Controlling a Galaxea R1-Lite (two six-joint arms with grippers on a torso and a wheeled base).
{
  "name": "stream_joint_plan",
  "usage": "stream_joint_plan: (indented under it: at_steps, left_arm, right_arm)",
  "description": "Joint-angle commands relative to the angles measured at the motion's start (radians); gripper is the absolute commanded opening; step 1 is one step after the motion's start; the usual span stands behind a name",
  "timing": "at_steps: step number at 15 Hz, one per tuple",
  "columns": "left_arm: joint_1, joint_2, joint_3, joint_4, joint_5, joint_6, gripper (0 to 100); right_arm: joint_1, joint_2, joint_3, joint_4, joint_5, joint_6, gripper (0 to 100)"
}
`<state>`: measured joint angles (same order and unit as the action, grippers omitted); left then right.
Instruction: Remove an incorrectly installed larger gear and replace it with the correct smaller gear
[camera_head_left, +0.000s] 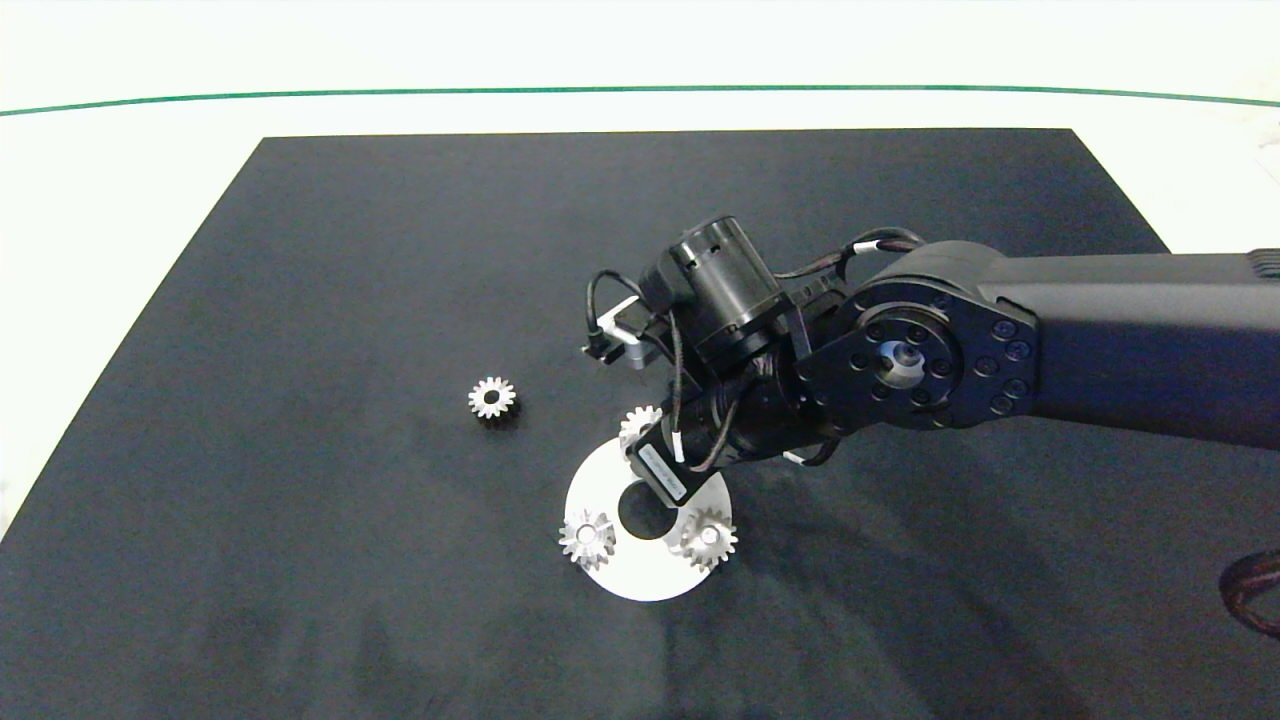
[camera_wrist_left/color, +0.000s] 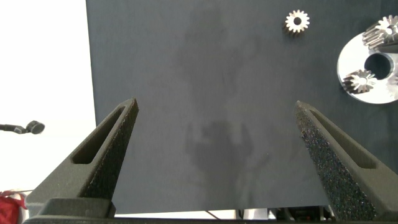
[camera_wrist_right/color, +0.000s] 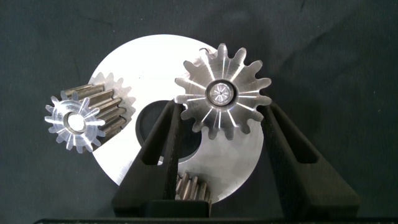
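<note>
The larger gear (camera_wrist_right/color: 224, 93) stands on a pin on the white round plate (camera_wrist_right/color: 149, 59), still seated there. My right gripper (camera_wrist_right/color: 224, 111) has a finger pressed against each side of it, shut on it. In the head view only the gear's edge (camera_head_left: 636, 422) shows beside the right gripper (camera_head_left: 655, 455), at the plate's far rim. The loose smaller gear (camera_head_left: 491, 397) lies flat on the black mat, left of the plate (camera_head_left: 640, 580). The left wrist view also shows this gear (camera_wrist_left/color: 297, 22). My left gripper (camera_wrist_left/color: 217, 106) hangs open over bare mat, outside the head view.
Two other small gears (camera_head_left: 587, 537) (camera_head_left: 708, 538) sit on the plate's near side, around its centre hole (camera_head_left: 645, 508). The black mat (camera_head_left: 350, 250) covers most of the white table. The right arm (camera_head_left: 1100, 340) reaches in across the mat's right half.
</note>
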<state>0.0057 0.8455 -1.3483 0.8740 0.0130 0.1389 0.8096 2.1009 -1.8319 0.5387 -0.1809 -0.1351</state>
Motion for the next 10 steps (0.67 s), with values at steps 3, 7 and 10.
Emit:
stream_joint_plan:
  at_steps: [3, 7, 10]
  left_arm:
    - [0.000, 0.000, 0.000, 0.005, 0.001, 0.001, 100]
    - [0.000, -0.005, 0.000, 0.013, 0.001, 0.007, 100]
    - [0.000, -0.005, 0.000, 0.017, 0.001, 0.016, 100]
  right_arm:
    - [0.002, 0.002, 0.002, 0.003, -0.019, -0.001, 32]
    - [0.005, -0.002, 0.010, 0.003, -0.049, 0.000, 31]
    - [0.014, -0.024, 0.011, 0.004, -0.048, 0.000, 31]
